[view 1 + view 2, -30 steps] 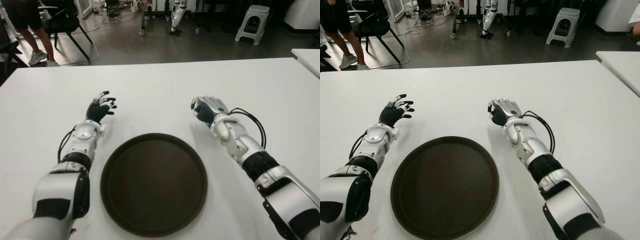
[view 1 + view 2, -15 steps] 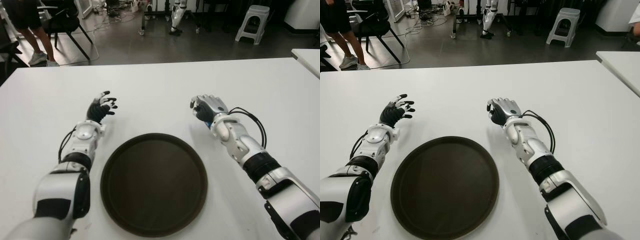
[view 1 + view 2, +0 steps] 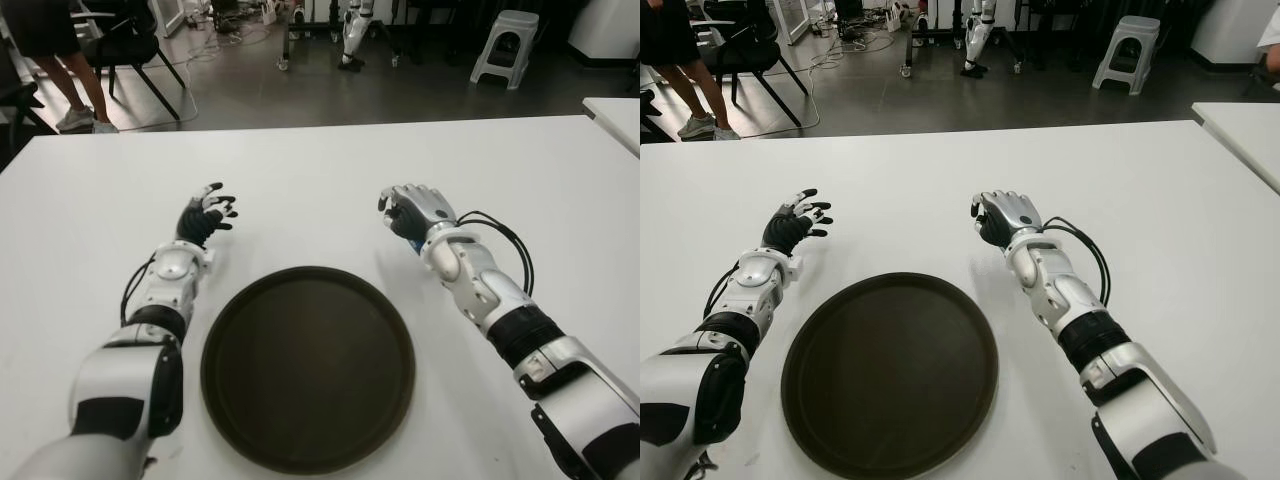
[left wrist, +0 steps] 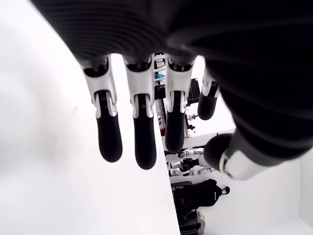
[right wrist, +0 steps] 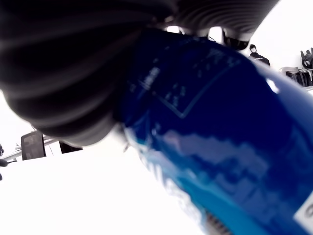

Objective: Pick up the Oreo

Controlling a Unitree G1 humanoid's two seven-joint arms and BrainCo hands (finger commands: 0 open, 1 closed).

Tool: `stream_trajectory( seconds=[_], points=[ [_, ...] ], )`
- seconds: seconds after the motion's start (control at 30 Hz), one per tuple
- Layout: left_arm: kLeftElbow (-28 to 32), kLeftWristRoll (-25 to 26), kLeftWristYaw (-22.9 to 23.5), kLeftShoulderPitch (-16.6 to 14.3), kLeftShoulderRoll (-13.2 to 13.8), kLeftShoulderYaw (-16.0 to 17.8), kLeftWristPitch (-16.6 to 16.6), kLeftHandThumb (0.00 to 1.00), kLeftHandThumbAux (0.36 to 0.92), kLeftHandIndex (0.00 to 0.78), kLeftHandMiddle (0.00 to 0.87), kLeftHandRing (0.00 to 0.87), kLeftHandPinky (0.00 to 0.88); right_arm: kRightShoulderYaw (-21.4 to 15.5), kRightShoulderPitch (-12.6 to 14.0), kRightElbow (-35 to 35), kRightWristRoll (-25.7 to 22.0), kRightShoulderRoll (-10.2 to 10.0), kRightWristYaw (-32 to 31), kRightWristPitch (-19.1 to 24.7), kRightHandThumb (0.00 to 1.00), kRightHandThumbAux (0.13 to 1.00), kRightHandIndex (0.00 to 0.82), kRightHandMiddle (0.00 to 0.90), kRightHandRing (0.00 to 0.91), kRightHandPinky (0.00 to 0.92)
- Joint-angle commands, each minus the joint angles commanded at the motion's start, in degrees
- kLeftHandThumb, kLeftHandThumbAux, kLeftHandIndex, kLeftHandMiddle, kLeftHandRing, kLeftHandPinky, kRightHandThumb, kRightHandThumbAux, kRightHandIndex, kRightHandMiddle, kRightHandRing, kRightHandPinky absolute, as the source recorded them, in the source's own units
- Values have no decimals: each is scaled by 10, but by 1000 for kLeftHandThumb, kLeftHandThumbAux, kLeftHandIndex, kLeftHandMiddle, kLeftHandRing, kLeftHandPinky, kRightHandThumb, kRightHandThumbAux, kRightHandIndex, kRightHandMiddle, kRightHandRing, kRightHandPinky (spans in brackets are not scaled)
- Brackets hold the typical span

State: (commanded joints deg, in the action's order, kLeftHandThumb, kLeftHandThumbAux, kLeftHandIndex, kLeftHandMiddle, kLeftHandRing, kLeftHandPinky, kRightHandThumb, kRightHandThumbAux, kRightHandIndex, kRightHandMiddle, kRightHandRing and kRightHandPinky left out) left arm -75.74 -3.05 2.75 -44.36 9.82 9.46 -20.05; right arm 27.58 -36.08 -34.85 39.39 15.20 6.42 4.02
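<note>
The right hand is curled around the Oreo packet, a glossy dark-blue wrapper with lighter blue print, probably crimped at one end, held above the white table beyond the round brown tray. The left hand, left of the tray, has its fingers spread, holding nothing.

Bright even light; wrist views blurred, overexposed
</note>
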Motion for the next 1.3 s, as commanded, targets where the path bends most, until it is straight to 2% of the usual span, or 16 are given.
stream_trajectory(
  seconds=[0.4, 0.83, 1.3],
  points=[
    [0, -2, 3, 0, 0, 1, -2, 443, 604, 143, 285, 338, 394, -2, 2, 15, -1, -1, -10, 16, 690, 736, 422, 614, 613, 600],
    [0, -1, 4, -1, -1, 3, 1, 446, 607, 142, 281, 337, 395, -10, 15, 48, 1, 4, -7, 10, 688, 737, 422, 636, 631, 615],
    [0, -4, 0, -2, -1, 2, 3, 460, 604, 139, 277, 337, 396, -13, 29, 82, 10, 10, -1, 10, 688, 736, 422, 623, 620, 589]
  ],
)
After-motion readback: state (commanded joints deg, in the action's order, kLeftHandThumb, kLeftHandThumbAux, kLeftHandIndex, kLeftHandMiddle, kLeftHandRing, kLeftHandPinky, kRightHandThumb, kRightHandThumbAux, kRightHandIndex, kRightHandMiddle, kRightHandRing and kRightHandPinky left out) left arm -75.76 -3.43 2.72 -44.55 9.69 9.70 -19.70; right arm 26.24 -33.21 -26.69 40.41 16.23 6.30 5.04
